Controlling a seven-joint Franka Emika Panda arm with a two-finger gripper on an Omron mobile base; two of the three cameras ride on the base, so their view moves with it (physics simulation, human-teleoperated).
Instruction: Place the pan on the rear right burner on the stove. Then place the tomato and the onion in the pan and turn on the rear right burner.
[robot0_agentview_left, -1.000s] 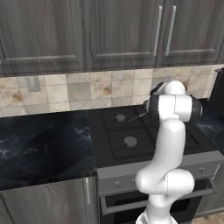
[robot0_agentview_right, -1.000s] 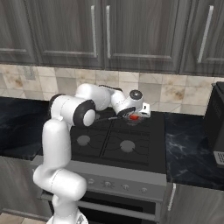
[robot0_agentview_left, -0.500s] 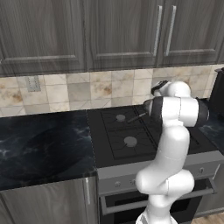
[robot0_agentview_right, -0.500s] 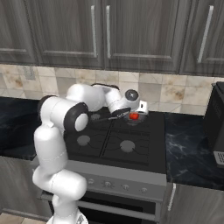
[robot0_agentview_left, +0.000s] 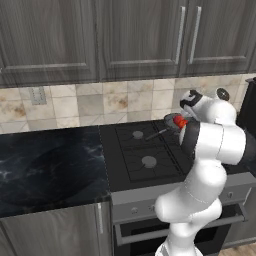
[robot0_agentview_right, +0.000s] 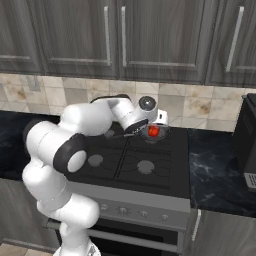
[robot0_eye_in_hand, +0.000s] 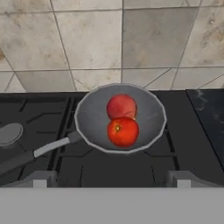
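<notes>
Pan (robot0_eye_in_hand: 120, 118) sits on the rear right burner of the stove (robot0_eye_in_hand: 192, 162), against the tiled wall. Tomato (robot0_eye_in_hand: 123, 131) and onion (robot0_eye_in_hand: 121, 106) lie touching inside the pan. Gripper (robot0_agentview_right: 159, 119) hovers beside the pan, jaws spread wide, holding nothing. Burner knobs lie on the stove's front, low and toward the base from the jaws.

Centre of my hand view: the black stove (robot0_eye_in_hand: 192, 144) stretches across the frame below a tiled wall. The pan (robot0_eye_in_hand: 92, 118) sits on its grates, handle running to the lower left. Dark marble counter (robot0_agentview_left: 45, 170) flanks the stove.
</notes>
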